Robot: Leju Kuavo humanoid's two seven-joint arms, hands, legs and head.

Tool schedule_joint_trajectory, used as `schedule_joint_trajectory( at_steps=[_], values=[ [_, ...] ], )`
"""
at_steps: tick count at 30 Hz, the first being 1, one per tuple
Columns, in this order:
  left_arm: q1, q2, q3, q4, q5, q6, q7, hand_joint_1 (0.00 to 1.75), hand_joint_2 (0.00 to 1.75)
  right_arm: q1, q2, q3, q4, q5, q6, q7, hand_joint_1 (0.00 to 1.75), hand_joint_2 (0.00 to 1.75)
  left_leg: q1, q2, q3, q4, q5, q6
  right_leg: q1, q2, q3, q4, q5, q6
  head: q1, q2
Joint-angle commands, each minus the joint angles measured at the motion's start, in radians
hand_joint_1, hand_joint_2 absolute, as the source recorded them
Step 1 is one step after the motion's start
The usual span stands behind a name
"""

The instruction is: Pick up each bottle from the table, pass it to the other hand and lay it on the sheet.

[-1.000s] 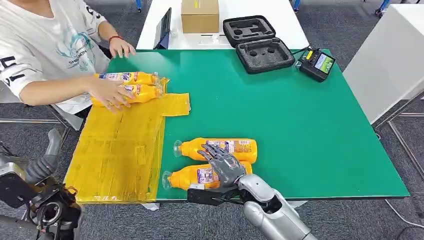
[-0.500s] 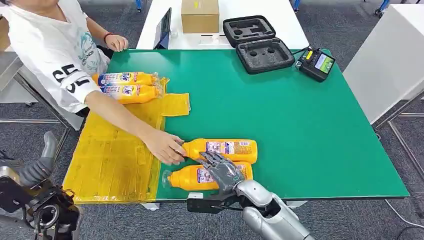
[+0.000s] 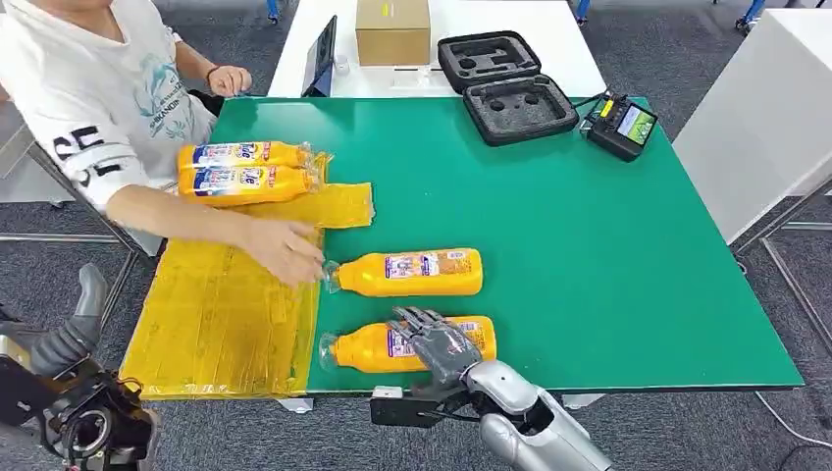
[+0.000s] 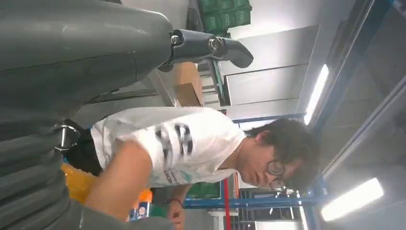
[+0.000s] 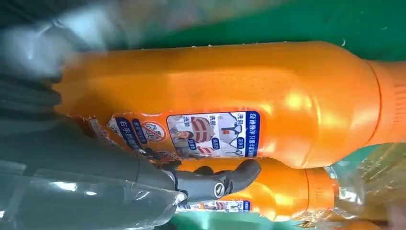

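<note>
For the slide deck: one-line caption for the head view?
Right robot hand rests on the near orange bottle; a person's hand touches the far bottle beside the yellow sheet.

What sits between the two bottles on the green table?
In the head view, only bare green table separates the near bottle, under the right robot hand, from the far bottle.

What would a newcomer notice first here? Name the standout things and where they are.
Four orange bottles stand out against the green table: two lie side by side at the far end of the yellow sheet, and one lies mid-table with a person's hand at its cap. The robot's right hand rests on the nearest bottle by the table's front edge.
</note>
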Motion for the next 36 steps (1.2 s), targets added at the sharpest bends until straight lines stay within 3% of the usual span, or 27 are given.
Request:
schedule_joint_trajectory(
  at_steps=[1,10,15,18,22,23,25,27,28,32,36],
  values=[
    [-0.003,-0.031,0.031,0.009,0.002,-0.012,0.005,0.00,1.75,0.004,-0.024,0.023,0.084,-0.013,0.020,0.014,1.73,1.75,0.001,-0.001,0.004,-0.001,-0.001,-0.001,0.000,0.000,0.004,-0.002,-0.001,-0.001,0.000,0.000],
    [-0.005,-0.034,0.027,0.013,-0.002,-0.014,0.005,0.00,1.75,0.023,-0.012,-0.015,0.044,-0.068,-0.026,-0.029,1.75,1.75,0.001,-0.002,0.005,-0.001,-0.001,-0.001,0.001,-0.001,0.005,-0.002,-0.001,-0.001,0.000,0.000],
    [-0.003,-0.038,0.015,0.004,0.004,-0.017,0.005,0.00,1.75,0.054,0.076,-0.139,-0.094,-0.367,-0.121,-0.295,1.75,1.75,0.000,-0.002,0.003,0.000,-0.001,-0.001,0.000,-0.001,0.004,-0.001,-0.001,-0.001,0.000,0.000],
    [-0.002,-0.054,0.015,-0.001,0.036,-0.046,0.005,0.00,1.75,0.082,0.158,-0.229,-0.227,-0.544,-0.246,-0.492,1.75,1.75,0.001,0.001,0.005,0.001,-0.003,-0.002,0.001,0.003,0.004,0.001,-0.002,-0.002,0.000,0.000],
    [0.003,-0.094,0.047,0.037,0.111,-0.138,0.005,0.00,1.75,0.103,0.207,-0.286,-0.254,-0.706,-0.355,-0.630,1.75,1.75,0.001,-0.001,0.001,0.000,-0.001,-0.001,0.001,0.000,0.000,0.000,-0.001,-0.001,0.000,0.000],
    [0.003,-0.094,0.047,0.037,0.111,-0.138,0.005,0.00,1.75,0.103,0.207,-0.286,-0.254,-0.706,-0.355,-0.630,1.75,1.75,0.001,-0.001,0.004,0.000,-0.003,-0.002,0.001,0.000,0.003,0.000,-0.003,-0.001,-0.001,0.000],
    [-0.010,-0.112,0.092,0.125,0.201,-0.246,0.005,0.00,1.75,0.100,0.188,-0.258,-0.287,-0.770,-0.475,-0.644,1.75,1.75,0.000,-0.001,0.004,-0.001,-0.002,-0.001,0.000,0.000,0.004,-0.001,-0.002,-0.001,0.000,0.000],
    [-0.013,-0.099,0.096,0.182,0.278,-0.291,0.005,0.00,1.75,0.105,0.182,-0.251,-0.313,-0.824,-0.488,-0.644,1.75,1.75,0.000,0.000,0.006,-0.001,-0.003,-0.001,0.000,0.001,0.006,-0.001,-0.003,-0.001,0.000,0.000],
    [-0.012,-0.065,0.069,0.240,0.358,-0.334,0.005,0.00,1.75,0.115,0.172,-0.239,-0.334,-0.808,-0.555,-0.644,1.75,1.75,-0.001,0.000,0.005,-0.002,-0.002,-0.001,-0.001,0.001,0.004,-0.001,-0.002,-0.001,0.000,0.000],
    [-0.003,-0.028,0.026,0.283,0.474,-0.438,0.070,0.00,1.75,0.125,0.172,-0.253,-0.320,-0.839,-0.570,-0.644,1.75,1.75,0.000,-0.001,0.005,-0.002,-0.002,-0.001,0.000,0.001,0.004,-0.001,-0.002,-0.001,0.000,0.000],
    [0.004,0.003,-0.100,0.314,0.495,-0.574,0.152,0.00,1.75,0.107,0.201,-0.324,-0.195,-0.869,-0.505,-0.644,1.75,1.75,0.000,-0.002,0.006,-0.002,-0.002,-0.002,0.000,0.000,0.006,-0.002,-0.003,-0.001,0.000,0.000]
  ],
)
